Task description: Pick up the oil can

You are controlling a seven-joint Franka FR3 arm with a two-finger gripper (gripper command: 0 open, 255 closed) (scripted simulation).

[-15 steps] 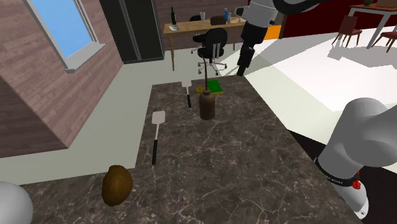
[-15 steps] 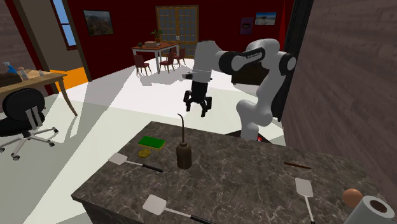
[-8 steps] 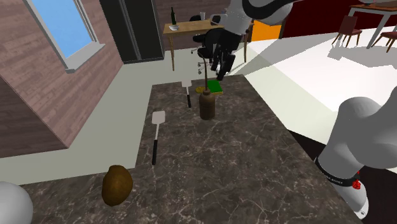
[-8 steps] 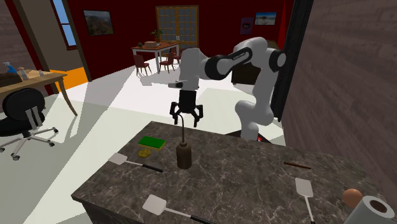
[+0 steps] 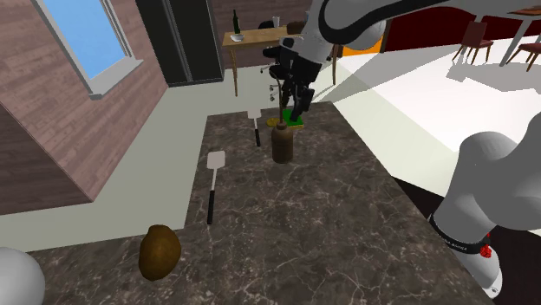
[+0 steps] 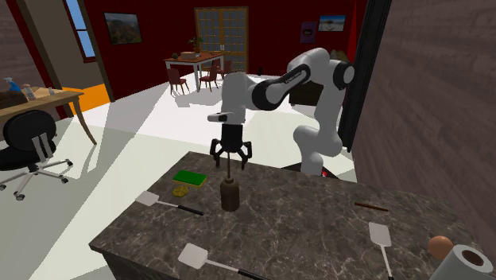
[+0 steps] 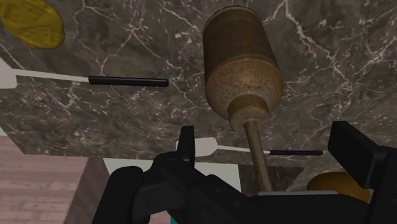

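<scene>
We saw the claw (image 6: pixel 230 156) spread wide just above the brown oil can (image 6: pixel 230 195), its fingers (image 7: pixel 186 145) straddling the thin spout (image 7: pixel 257 159) without touching it, while the can stood upright on the dark marbled tabletop (image 6: pixel 318 231).

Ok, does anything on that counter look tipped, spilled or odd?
Nothing stands out. The brown oil can with a thin spout stands upright on the dark veined counter, under the open black end effector.
</scene>
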